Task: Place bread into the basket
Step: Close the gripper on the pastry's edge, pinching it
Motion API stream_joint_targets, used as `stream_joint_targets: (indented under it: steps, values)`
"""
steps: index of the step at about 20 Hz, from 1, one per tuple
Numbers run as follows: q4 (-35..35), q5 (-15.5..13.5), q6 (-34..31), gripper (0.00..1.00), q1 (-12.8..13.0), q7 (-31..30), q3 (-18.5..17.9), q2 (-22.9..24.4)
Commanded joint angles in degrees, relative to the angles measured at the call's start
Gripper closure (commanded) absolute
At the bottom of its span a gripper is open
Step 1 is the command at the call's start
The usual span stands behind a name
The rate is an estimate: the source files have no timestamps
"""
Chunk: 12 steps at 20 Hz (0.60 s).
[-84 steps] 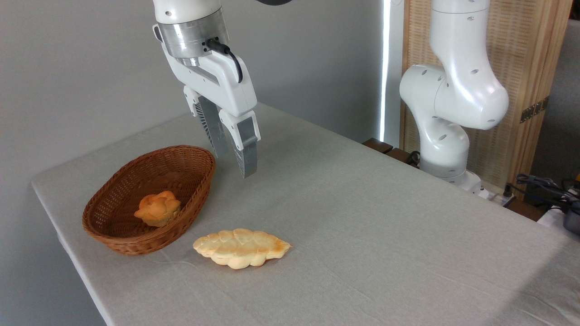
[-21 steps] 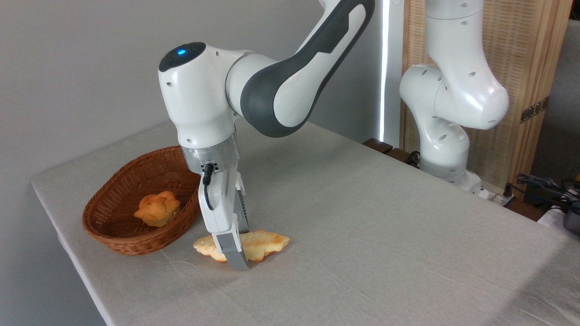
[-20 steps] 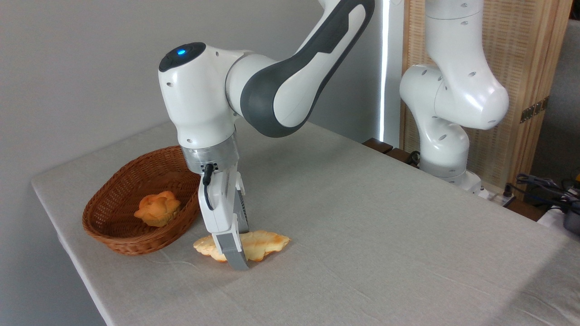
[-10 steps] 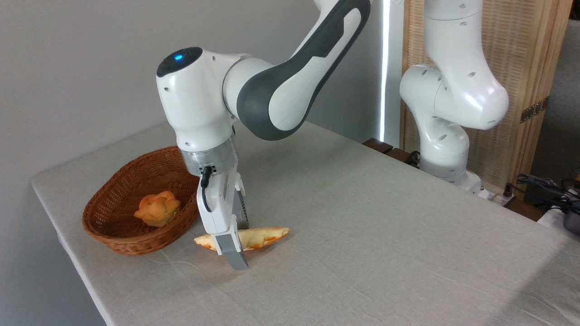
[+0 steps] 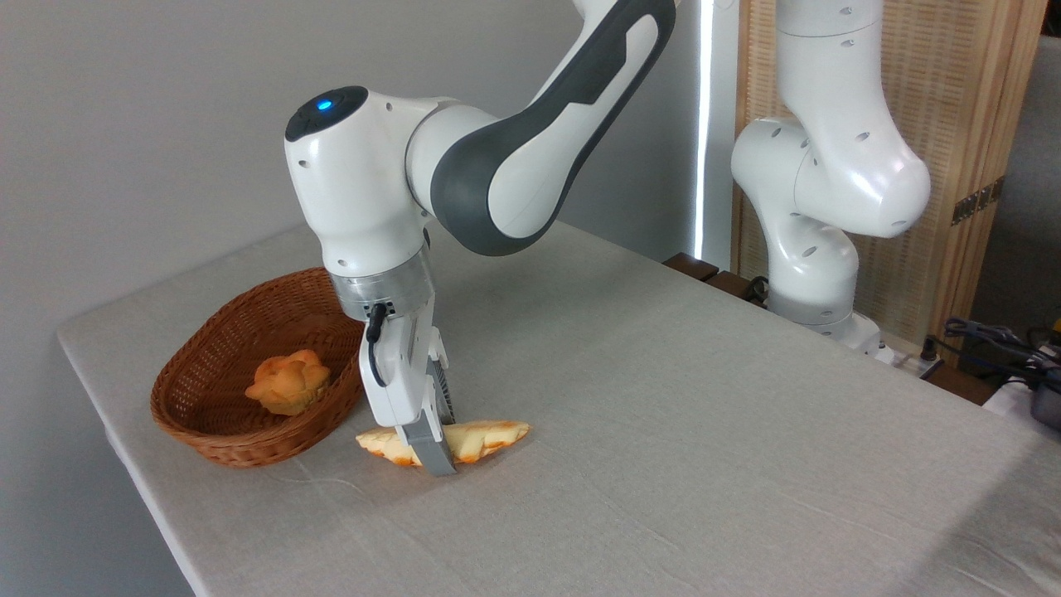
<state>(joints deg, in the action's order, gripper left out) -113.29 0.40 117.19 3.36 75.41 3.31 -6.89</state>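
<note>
Lower left of centre, the gripper is clamped on the bread (tilted edge-up), just right of the basket.

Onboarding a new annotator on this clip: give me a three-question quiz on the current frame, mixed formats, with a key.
1. True or false: the bread lies inside the basket.
2. What sits in the basket now? A) flower-shaped bun B) nothing C) a knife
3. Fill in: the gripper fingers are closed on the ____.

Key: 1 false, it is on the table, tilted up in the grip; 2 A; 3 bread.
</note>
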Motion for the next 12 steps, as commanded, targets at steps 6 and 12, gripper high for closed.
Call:
stream_joint_targets:
  steps: [6,12]
  values:
    - [0.3,0.0,-3.3,0.65,0.0,0.5,-0.2,1.4]
    - [0.3,-1.3,-4.1,0.68,0.0,0.6,-0.3,2.7]
